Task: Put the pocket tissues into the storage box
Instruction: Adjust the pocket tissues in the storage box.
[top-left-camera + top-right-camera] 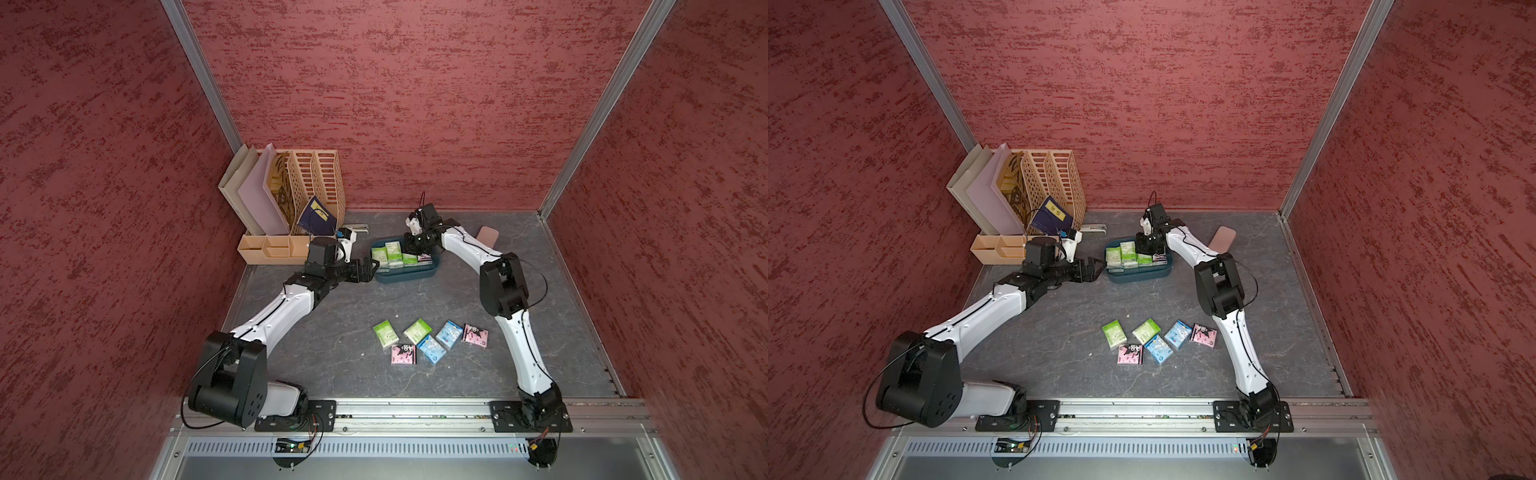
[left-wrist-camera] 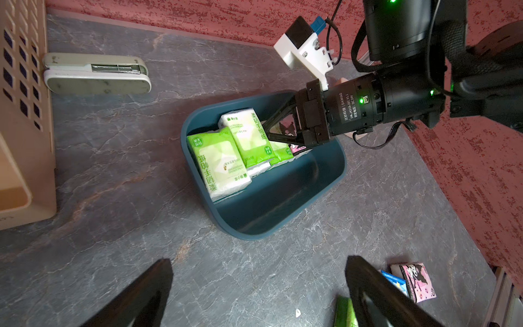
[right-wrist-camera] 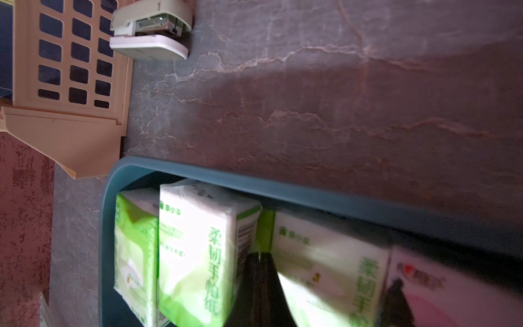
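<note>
Teal plastic storage box (image 2: 271, 209), shallow and round-cornered, holds several glossy pocket tissues (image 2: 220, 161) lying flat (green-and-white, one pink); six flat loose packets (image 1: 432, 349) lie on the stone-veined worktop (image 1: 332, 332), yet to be stowed. Right fingers (image 3: 252, 277), clenched on nothing, sit between boxed packets; left fingers (image 2: 141, 294) spread wide beside the box.

We see the left arm (image 1: 274, 311) and right arm (image 1: 521, 345) built alike: glossy white shells, black joint housings, thin black cables (image 1: 546, 286) looping outside. 2 black base plates (image 1: 322, 409) carry silver screws. The right wrist motor (image 2: 351, 109) bears white lettering and a green light (image 2: 361, 100).
</note>
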Available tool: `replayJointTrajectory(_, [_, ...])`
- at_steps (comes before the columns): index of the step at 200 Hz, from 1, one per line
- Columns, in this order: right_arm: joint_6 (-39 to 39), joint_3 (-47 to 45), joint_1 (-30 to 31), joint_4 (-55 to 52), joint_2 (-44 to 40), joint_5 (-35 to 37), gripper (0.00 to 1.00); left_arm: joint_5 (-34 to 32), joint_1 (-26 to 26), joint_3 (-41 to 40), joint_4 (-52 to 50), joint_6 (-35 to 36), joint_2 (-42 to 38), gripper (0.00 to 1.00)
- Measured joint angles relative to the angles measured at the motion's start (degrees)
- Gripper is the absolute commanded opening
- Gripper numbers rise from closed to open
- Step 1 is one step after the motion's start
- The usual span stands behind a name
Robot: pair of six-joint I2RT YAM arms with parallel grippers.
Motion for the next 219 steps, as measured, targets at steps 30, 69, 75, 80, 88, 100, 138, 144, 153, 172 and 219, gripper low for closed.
replayJointTrajectory(30, [0.0,0.4,0.1,0.0,0.0,0.0,0.00,0.2,0.1,0.0,0.0,0.0,0.0,1.00])
replayJointTrajectory(69, [-0.1,0.4,0.1,-0.2,0.0,0.1,0.27,0.2,0.3,0.0,0.0,0.0,0.0,1.00])
replayJointTrajectory(75, [0.1,0.4,0.1,-0.1,0.0,0.2,0.29,0.3,0.4,0.0,0.0,0.0,0.0,1.00])
replayJointTrajectory(80, [-0.2,0.4,0.1,-0.1,0.0,0.3,0.31,0.3,0.4,0.0,-0.1,0.0,0.0,1.00])
replayJointTrajectory(88, [-0.2,0.4,0.1,-0.1,0.0,0.4,0.35,0.3,0.4,0.0,-0.2,0.0,0.0,1.00])
replayJointTrajectory(100, [-0.4,0.4,0.2,-0.1,0.0,0.7,0.39,0.2,0.4,0.0,-0.3,0.0,-0.1,1.00])
replayJointTrajectory(138, [-1.2,-0.9,0.2,-0.1,-1.1,2.3,0.37,0.3,0.4,0.1,-0.9,0.0,-1.0,1.00])
replayJointTrajectory(144, [-1.4,-1.6,0.2,-0.1,-1.8,2.5,0.32,0.2,0.4,0.1,-1.0,0.0,-1.1,1.00])
replayJointTrajectory(153, [-2.1,-2.7,0.2,-0.1,-3.1,2.7,0.20,0.2,0.4,0.3,-1.1,0.0,-1.4,1.00])
replayJointTrajectory(172, [-3.2,-4.6,0.5,-0.8,-6.5,2.8,0.03,0.2,0.4,0.5,-1.1,-0.2,-1.4,1.00])
replayJointTrajectory(219, [-7.0,-9.2,5.0,-2.3,-13.7,1.8,0.00,0.2,0.4,0.6,-1.1,-1.4,-1.4,1.00])
